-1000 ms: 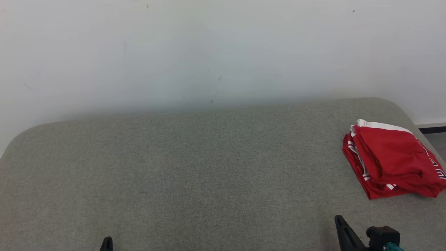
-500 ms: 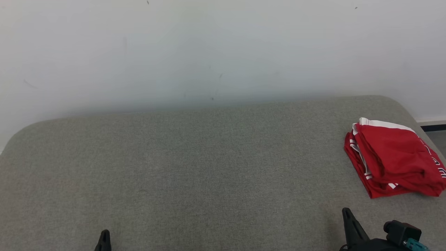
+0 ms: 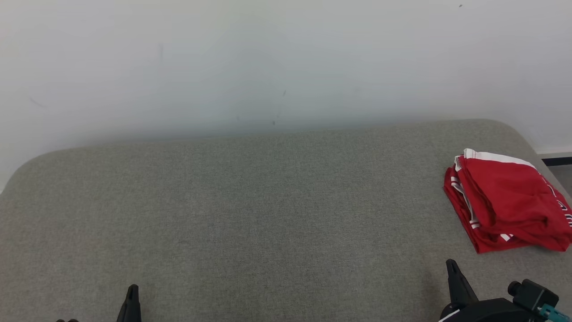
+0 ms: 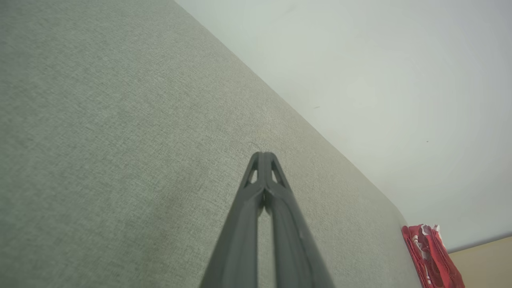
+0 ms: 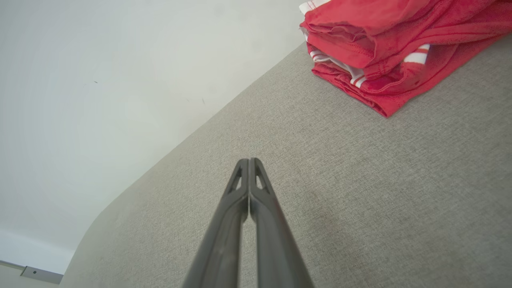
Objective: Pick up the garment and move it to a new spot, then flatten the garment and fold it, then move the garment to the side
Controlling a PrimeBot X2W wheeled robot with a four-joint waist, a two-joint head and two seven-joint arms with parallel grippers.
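A red garment (image 3: 507, 203) with white stripes lies folded in a compact bundle at the right end of the grey-green padded surface (image 3: 250, 214). The same garment (image 5: 392, 52) fills the upper right of the right wrist view, and the garment (image 4: 432, 256) appears small at the lower right of the left wrist view. My right gripper (image 3: 452, 268) sits low at the bottom right, below and left of the bundle, fingers pressed together and holding nothing. My left gripper (image 3: 132, 293) pokes up at the bottom left, far from the cloth, shut and empty; its fingertips (image 4: 263, 157) meet.
A pale wall (image 3: 277, 62) rises directly behind the padded surface. The surface's rounded right corner lies just past the garment, with a dark baseboard (image 3: 554, 160) and floor beyond. Broad bare fabric spans the middle and left.
The camera has tilted, shifting the whole picture. Both grippers have risen slightly into view, and the right one has moved a little rightward. The garment lies as before.
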